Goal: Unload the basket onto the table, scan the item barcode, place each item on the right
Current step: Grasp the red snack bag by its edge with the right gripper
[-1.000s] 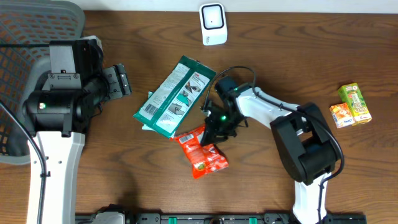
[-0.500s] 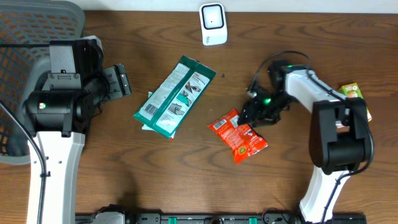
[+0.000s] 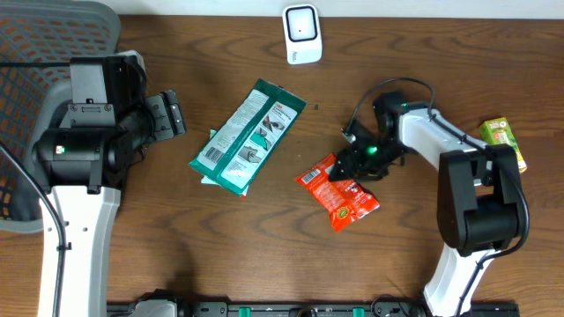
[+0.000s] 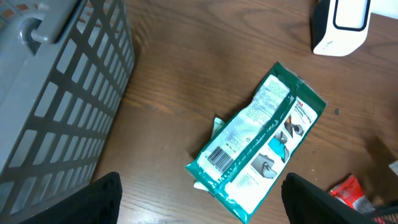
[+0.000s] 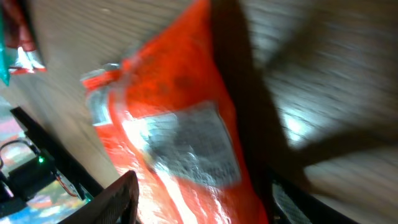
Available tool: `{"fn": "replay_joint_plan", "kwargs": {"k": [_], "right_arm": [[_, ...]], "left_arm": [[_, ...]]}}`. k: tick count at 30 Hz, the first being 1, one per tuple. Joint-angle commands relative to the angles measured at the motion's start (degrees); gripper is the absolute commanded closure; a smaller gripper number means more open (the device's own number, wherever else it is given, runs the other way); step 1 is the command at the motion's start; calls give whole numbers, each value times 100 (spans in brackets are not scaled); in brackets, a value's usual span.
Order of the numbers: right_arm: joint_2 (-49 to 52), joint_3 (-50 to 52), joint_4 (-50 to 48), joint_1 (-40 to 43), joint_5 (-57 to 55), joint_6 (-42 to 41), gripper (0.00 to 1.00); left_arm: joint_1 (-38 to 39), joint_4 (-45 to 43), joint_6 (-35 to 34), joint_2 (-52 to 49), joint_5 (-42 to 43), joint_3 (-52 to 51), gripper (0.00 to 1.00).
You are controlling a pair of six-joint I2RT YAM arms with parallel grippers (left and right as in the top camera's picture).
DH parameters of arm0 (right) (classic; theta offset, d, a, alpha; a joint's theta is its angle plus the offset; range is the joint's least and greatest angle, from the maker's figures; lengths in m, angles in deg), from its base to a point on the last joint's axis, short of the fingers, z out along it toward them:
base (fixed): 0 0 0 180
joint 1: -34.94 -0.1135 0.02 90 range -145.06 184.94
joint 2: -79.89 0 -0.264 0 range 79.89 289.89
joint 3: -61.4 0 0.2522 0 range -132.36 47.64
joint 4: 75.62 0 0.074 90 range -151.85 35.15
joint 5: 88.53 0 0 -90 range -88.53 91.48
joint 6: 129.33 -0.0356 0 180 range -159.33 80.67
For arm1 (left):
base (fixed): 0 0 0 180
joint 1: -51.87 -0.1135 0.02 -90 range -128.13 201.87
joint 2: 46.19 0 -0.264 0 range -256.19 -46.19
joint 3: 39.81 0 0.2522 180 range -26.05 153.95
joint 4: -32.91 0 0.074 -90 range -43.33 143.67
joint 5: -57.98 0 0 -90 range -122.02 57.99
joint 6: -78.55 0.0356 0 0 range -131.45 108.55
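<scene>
just to the 4 o'clock side of the table's middle, in the overhead view, a red snack packet (image 3: 340, 194) lies flat on the brown wooden table (image 3: 220, 238), its long axis running from 10 o'clock to 4 o'clock. the right gripper (image 3: 351, 162) sits over the packet's 12 o'clock end, with its white arm reaching back towards 3 o'clock and then bending down to its base at 5 o'clock. in the right wrist view the two dark fingers (image 5: 121, 198) stand apart at the lower corners, and the packet, with a pale silvery panel on it, lies between and beyond them. that view is badly blurred, so i cannot tell whether either pad touches the foil; the jaws look parted rather than clamped.

at the 12 o'clock edge of the table stands a white scanner (image 3: 301, 33), well apart from the red packet. a green packet (image 3: 249, 136) lies at 10 o'clock from the red one, near but not touching it; the left wrist view shows a barcode on a white patch at its 7 o'clock end and a second green edge poking out from under it.

the left gripper (image 3: 167, 114) hangs at 9 o'clock, pointing towards the green packet. its fingers spread wide at the lower corners of the left wrist view, with the green packet between and beyond them. a grey mesh basket (image 3: 26, 53) fills the 10 o'clock corner. over at 3 o'clock, two small juice cartons (image 3: 498, 148) sit side by side.
</scene>
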State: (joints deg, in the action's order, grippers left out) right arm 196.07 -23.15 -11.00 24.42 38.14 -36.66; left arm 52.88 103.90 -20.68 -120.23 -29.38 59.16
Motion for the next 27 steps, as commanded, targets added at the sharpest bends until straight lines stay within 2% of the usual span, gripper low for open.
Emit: {"fn": "replay_joint_plan", "kwargs": {"k": [1, 16, 20, 23, 24, 25, 27], "right_arm": [[385, 476, -529, -164, -638, -144, 46], [380, 520, -503, -90, -103, -133, 99], [382, 520, -503, -92, -101, -133, 97], [382, 520, -498, -92, -101, -133, 85], [382, 520, -496, -92, -103, -133, 84], [382, 520, -494, -92, -103, -133, 86], [382, 520, -485, -92, -101, -136, 99]], "left_arm": [[4, 20, -52, -7, -55, 103, 17], [4, 20, -52, -7, -55, 103, 17], [4, 20, -52, -7, -55, 105, 17], [4, 20, -52, -7, -55, 103, 17], [4, 20, -52, -7, -55, 103, 17], [4, 20, -52, -7, -55, 105, 17], [4, 20, -52, -7, -55, 103, 17]]}}
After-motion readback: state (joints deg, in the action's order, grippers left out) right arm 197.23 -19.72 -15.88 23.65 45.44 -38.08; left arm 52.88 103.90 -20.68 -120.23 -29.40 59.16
